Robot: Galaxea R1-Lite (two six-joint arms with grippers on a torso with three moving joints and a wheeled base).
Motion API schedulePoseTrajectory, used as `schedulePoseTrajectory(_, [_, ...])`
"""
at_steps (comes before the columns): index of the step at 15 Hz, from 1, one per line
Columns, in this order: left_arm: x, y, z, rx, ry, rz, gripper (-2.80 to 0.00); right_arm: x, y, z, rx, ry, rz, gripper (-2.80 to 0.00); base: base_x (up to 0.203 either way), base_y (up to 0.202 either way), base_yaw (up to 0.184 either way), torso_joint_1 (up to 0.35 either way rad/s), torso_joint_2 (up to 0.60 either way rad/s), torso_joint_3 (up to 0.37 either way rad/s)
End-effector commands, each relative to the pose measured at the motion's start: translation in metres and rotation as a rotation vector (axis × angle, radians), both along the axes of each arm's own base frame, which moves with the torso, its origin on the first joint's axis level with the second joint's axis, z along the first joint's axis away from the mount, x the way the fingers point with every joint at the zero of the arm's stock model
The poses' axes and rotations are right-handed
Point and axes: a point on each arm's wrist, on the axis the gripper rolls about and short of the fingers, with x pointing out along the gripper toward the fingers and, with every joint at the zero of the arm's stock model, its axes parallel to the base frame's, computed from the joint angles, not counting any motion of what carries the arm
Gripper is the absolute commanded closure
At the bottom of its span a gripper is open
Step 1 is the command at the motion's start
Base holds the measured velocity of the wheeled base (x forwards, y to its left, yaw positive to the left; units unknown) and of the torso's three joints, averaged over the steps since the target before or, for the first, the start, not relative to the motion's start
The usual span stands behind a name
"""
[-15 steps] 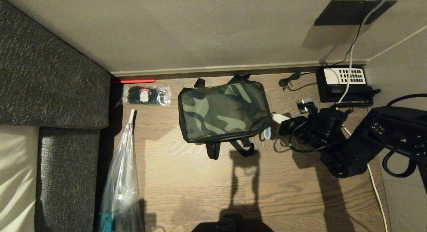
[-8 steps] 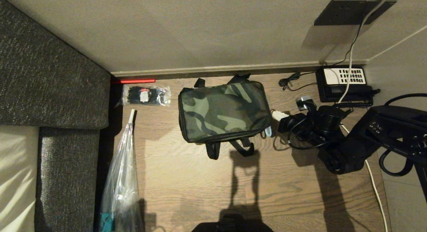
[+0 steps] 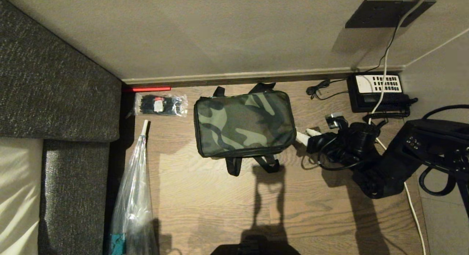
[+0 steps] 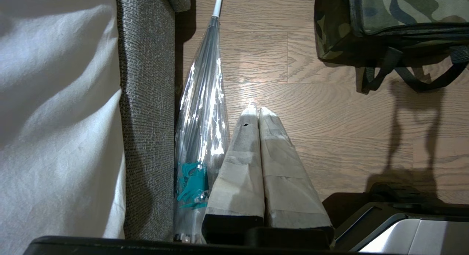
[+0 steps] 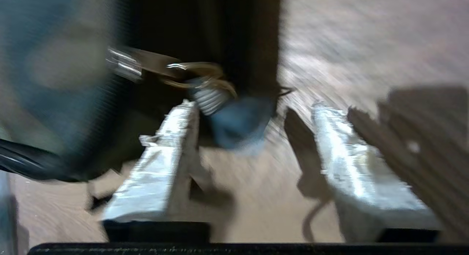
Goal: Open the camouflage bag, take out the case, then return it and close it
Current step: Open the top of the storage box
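Head view, left to right: one grey sofa point(image 3: 55, 86) fills the left side of the frame, one folded clear plastic umbrella point(image 3: 133, 196) lies along its edge at lower left, and one small bag of black parts point(image 3: 160, 104) sits above it near the skirting. One camouflage bag point(image 3: 243, 124) lies flat on the wooden floor point(image 3: 205, 196) at centre, lid shut, with two black strap loops showing below it and two above. The case is not visible. At upper right one black telephone point(image 3: 379, 92) with a white keypad stands against the wall.

The right gripper point(image 3: 307, 135) reaches in from the right side of the frame at the bag's right end. In the right wrist view its two taped fingers point(image 5: 157, 174) stand moderately apart with nothing between them; a blurred blue pull tab point(image 5: 238, 121) on a metal ring hangs just ahead of them, close by the tip of one finger. Whether that finger touches it I cannot tell.

In the left wrist view the left gripper point(image 4: 255, 112) hangs over bare floor, lower centre of the frame, its two fingers pressed together and empty, well apart from the bag.
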Motion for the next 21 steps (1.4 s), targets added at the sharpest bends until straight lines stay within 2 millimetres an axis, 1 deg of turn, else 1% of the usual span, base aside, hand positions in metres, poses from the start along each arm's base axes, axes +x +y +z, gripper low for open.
schedulePoseTrajectory(1, [0.0, 0.0, 0.0, 0.0, -0.002, 0.0, 0.0, -0.008, -0.014, 0.001, 0.006, 0.039, -0.03, -2.8, 0.0, 0.0, 0.0, 0.0, 0.0, 0.0])
schedulePoseTrajectory(3, [0.0, 0.0, 0.0, 0.0, -0.002, 0.0, 0.0, -0.012, -0.021, 0.004, 0.042, 0.103, -0.051, -2.8, 0.0, 0.0, 0.0, 0.0, 0.0, 0.0])
schedulePoseTrajectory(5, [0.0, 0.0, 0.0, 0.0, -0.002, 0.0, 0.0, -0.013, -0.023, 0.011, 0.082, 0.162, -0.065, -2.8, 0.0, 0.0, 0.0, 0.0, 0.0, 0.0])
schedulePoseTrajectory(7, [0.0, 0.0, 0.0, 0.0, -0.002, 0.0, 0.0, -0.019, -0.026, 0.016, 0.074, 0.196, -0.068, -2.8, 0.0, 0.0, 0.0, 0.0, 0.0, 0.0])
schedulePoseTrajectory(9, [0.0, 0.0, 0.0, 0.0, -0.002, 0.0, 0.0, -0.025, -0.029, 0.016, -0.01, 0.201, -0.061, -2.8, 0.0, 0.0, 0.0, 0.0, 0.0, 0.0])
schedulePoseTrajectory(10, [0.0, 0.0, 0.0, 0.0, -0.002, 0.0, 0.0, -0.026, -0.029, 0.017, -0.009, 0.218, -0.047, -2.8, 0.0, 0.0, 0.0, 0.0, 0.0, 0.0])
schedulePoseTrajectory(11, [0.0, 0.0, 0.0, 0.0, -0.002, 0.0, 0.0, -0.026, -0.028, 0.017, 0.063, 0.267, -0.018, -2.8, 0.0, 0.0, 0.0, 0.0, 0.0, 0.0])
schedulePoseTrajectory(12, [0.0, 0.0, 0.0, 0.0, -0.002, 0.0, 0.0, -0.026, -0.027, 0.019, 0.173, 0.335, 0.002, -2.8, 0.0, 0.0, 0.0, 0.0, 0.0, 0.0])
schedulePoseTrajectory(13, [0.0, 0.0, 0.0, 0.0, -0.002, 0.0, 0.0, -0.024, -0.027, 0.02, 0.247, 0.394, -0.02, -2.8, 0.0, 0.0, 0.0, 0.0, 0.0, 0.0])
schedulePoseTrajectory(15, [0.0, 0.0, 0.0, 0.0, -0.002, 0.0, 0.0, -0.012, -0.027, 0.029, 0.277, 0.41, -0.089, -2.8, 0.0, 0.0, 0.0, 0.0, 0.0, 0.0])
schedulePoseTrajectory(18, [0.0, 0.0, 0.0, 0.0, -0.002, 0.0, 0.0, 0.001, -0.026, 0.038, 0.477, 0.515, -0.149, -2.8, 0.0, 0.0, 0.0, 0.0, 0.0, 0.0])
schedulePoseTrajectory(20, [0.0, 0.0, 0.0, 0.0, -0.002, 0.0, 0.0, 0.009, -0.026, 0.045, 0.539, 0.585, -0.212, -2.8, 0.0, 0.0, 0.0, 0.0, 0.0, 0.0])
schedulePoseTrajectory(21, [0.0, 0.0, 0.0, 0.0, -0.002, 0.0, 0.0, 0.013, -0.025, 0.051, 0.6, 0.611, -0.24, -2.8, 0.0, 0.0, 0.0, 0.0, 0.0, 0.0])
